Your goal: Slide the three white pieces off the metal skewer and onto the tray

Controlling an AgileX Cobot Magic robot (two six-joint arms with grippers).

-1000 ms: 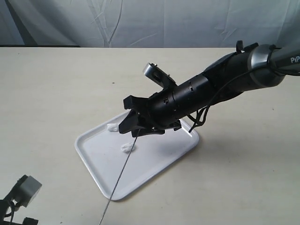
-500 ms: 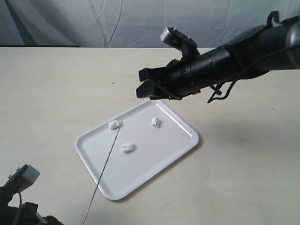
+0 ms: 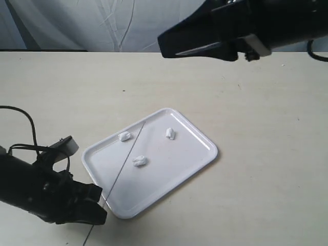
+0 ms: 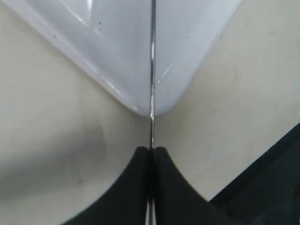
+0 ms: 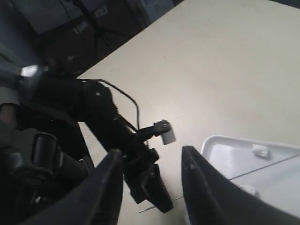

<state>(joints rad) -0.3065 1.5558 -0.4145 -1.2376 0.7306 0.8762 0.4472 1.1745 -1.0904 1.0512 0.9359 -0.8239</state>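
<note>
The white tray point(image 3: 195, 154) lies mid-table. Three white pieces rest loose on it: one near the far-left rim point(image 3: 124, 137), one to the right point(image 3: 170, 134), one in the middle point(image 3: 139, 161). The bare metal skewer point(image 3: 125, 160) slants over the tray between them. My left gripper point(image 3: 100, 206) is shut on its near end, off the tray's front corner; the left wrist view shows the jaws point(image 4: 151, 150) pinching the skewer point(image 4: 152, 70) over the tray corner point(image 4: 117, 51). My right gripper point(image 3: 163, 47) hangs open and empty high above the table; in its wrist view point(image 5: 150, 151) the tray point(image 5: 225, 154) is far below.
The beige table point(image 3: 256, 128) surrounds the tray. A grey curtain point(image 3: 102, 25) hangs behind the table's far edge. The left arm point(image 5: 103, 117) and its cable point(image 3: 31, 128) occupy the near-left corner.
The right gripper has let go, lifted off the tray and pulled up and away. All three pieces now lie on the tray. The left arm has come into view, swinging the skewer across the tray.
</note>
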